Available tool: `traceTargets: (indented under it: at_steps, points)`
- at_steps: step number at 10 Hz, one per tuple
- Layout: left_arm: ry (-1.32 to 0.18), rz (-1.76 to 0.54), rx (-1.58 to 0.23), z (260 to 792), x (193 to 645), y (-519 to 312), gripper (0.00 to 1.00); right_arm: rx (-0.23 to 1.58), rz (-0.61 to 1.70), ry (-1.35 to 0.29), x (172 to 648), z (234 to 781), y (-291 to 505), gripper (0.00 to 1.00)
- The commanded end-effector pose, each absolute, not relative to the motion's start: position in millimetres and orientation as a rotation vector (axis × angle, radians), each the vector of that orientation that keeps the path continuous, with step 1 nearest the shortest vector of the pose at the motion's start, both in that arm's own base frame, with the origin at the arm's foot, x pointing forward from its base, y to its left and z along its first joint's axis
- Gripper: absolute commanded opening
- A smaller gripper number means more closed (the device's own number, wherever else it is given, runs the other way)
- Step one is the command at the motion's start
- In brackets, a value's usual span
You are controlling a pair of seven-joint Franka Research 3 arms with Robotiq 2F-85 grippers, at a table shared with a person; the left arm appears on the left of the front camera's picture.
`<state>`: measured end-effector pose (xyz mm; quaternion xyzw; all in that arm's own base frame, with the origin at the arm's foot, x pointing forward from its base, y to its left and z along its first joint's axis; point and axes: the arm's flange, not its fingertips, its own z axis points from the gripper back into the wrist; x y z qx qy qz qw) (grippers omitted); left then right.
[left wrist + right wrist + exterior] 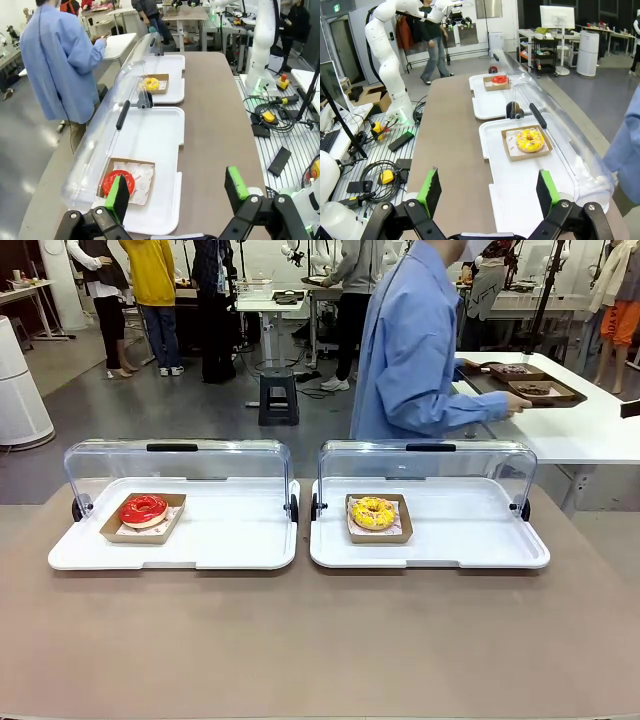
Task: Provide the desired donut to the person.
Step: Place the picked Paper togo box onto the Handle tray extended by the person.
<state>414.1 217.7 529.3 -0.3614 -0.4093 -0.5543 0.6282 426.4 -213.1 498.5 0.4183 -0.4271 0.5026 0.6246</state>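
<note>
A red-glazed donut [143, 510] lies in a cardboard tray inside the left white display case [240, 540]. A yellow-glazed donut [373, 512] lies in its own cardboard tray in the right case [470, 540]. Both clear lids are swung open to the far side. The person in a light-blue shirt [415, 350] stands beyond the right case, turned towards a side table. In the left wrist view the red donut [118, 182] is just past my open left gripper [177, 192]. My right gripper [489, 187] is open, short of the yellow donut [530, 140].
The person's hand [517, 402] holds a brown tray of dark donuts [540, 392] on the white side table [590, 425] at the far right. Other people stand in the background. The brown tabletop [320, 640] in front of the cases is bare.
</note>
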Motion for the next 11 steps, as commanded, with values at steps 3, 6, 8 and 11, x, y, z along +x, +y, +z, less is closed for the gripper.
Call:
traceTargets:
  at_steps: [3,6,8,11]
  points:
    - [-0.934,-1.275,-0.845,516.8,409.2,219.2,1.0,0.962,1.157,-0.984,426.9,499.3,-211.8,1.0]
    - [-0.907,-1.283,-0.833,523.3,414.0,214.2,1.0,0.962,1.157,-0.984,426.9,499.3,-211.8,1.0]
    - [-0.924,-1.254,-0.849,519.2,414.1,219.2,1.0,0.962,1.157,-0.984,426.9,499.3,-211.8,1.0]
    - [-0.924,-1.254,-0.849,519.2,414.1,219.2,1.0,0.962,1.157,-0.984,426.9,499.3,-211.8,1.0]
